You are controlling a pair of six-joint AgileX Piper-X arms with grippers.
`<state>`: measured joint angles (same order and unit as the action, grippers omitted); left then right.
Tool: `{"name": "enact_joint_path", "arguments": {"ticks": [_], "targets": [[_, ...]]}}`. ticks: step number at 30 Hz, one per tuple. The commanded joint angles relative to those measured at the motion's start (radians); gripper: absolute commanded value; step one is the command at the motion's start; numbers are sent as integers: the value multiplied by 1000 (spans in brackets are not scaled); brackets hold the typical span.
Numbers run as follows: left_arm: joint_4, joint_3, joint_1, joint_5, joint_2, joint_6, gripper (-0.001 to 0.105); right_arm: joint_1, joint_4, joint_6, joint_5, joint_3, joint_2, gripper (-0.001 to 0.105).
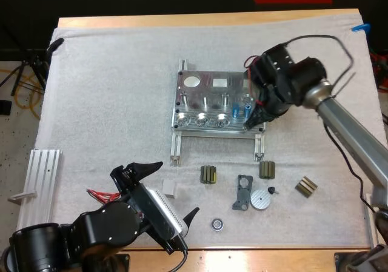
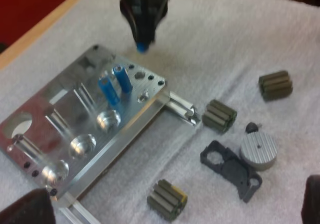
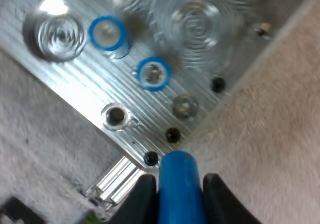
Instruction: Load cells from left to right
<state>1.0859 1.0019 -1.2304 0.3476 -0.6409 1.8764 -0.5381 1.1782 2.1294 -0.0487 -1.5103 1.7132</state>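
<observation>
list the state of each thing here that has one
fixture, flat on the mat, some holes empty
loaded cells, two standing in the fixture
held cell, by the fixture's corner, not inserted
right jaws, shut on the held cell
left jaws, open, empty
ribbed parts, loose on the mat

In the high view my right end effector (image 1: 253, 120) covers its own fingertips and the fixture (image 1: 209, 81) corner beneath it. From its wrist, the blue cylinder (image 3: 181, 189) between my fingers (image 3: 137, 199) runs off the picture's edge, its held end unseen. From my left wrist that end effector is a dark blur, its body cut off. The small dark part (image 1: 271, 191) right of my left end effector (image 1: 173, 190) is too small to identify
</observation>
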Motion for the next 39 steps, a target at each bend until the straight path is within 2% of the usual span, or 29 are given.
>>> {"name": "enact_joint_path", "arguments": {"ticks": [1, 8, 16, 39], "targets": [[-15, 3, 1, 17, 5, 12, 97, -1, -16, 62, -1, -11, 7, 0], [-15, 3, 1, 16, 5, 12, 97, -1, -39, 160, -38, -11, 74, 0], [-15, 3, 1, 16, 5, 12, 97, -1, -99, 162, -38, -11, 114, 0], [-15, 3, 1, 16, 5, 4, 97, -1, -95, 160, -60, -11, 169, 0]]}}
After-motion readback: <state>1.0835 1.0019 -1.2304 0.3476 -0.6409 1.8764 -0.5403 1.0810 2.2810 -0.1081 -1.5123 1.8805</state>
